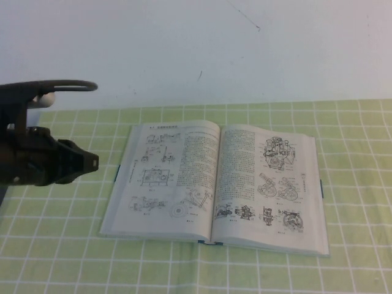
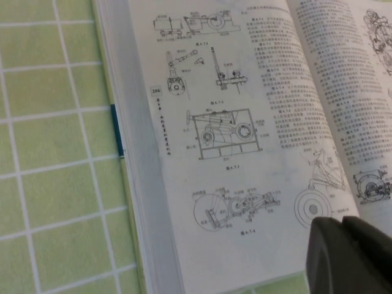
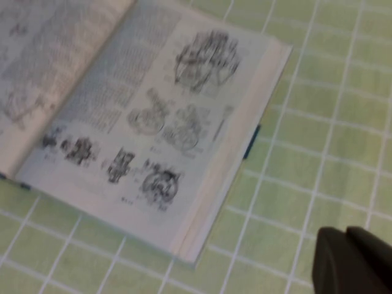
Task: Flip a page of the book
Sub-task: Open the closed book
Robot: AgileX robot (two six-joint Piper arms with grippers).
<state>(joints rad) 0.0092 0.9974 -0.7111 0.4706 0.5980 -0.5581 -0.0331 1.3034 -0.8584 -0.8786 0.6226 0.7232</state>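
The book [image 1: 214,187] lies open and flat on a green checked tablecloth [image 1: 61,257], roughly in the middle of the table, with a white wall [image 1: 245,49] behind. From the high view only the left gripper [image 1: 86,162] appears, hanging above the cloth just left of the book and apart from it; whether its fingers are parted or closed cannot be told. The right arm is out of that view altogether. Its wrist camera shows the right gripper [image 3: 352,260] as a dark shape over bare cloth beyond the book's right edge, finger state also unclear.

The left wrist view gives the left-hand page [image 2: 233,147] closely: line drawings of linkages and wheels beside a text column, and the stacked leaf edges with a dark teal strip of cover [image 2: 116,131] at the outer side. The right wrist view shows the facing leaf with engine drawings, blurred.

Cloth lies open on every side of the book.
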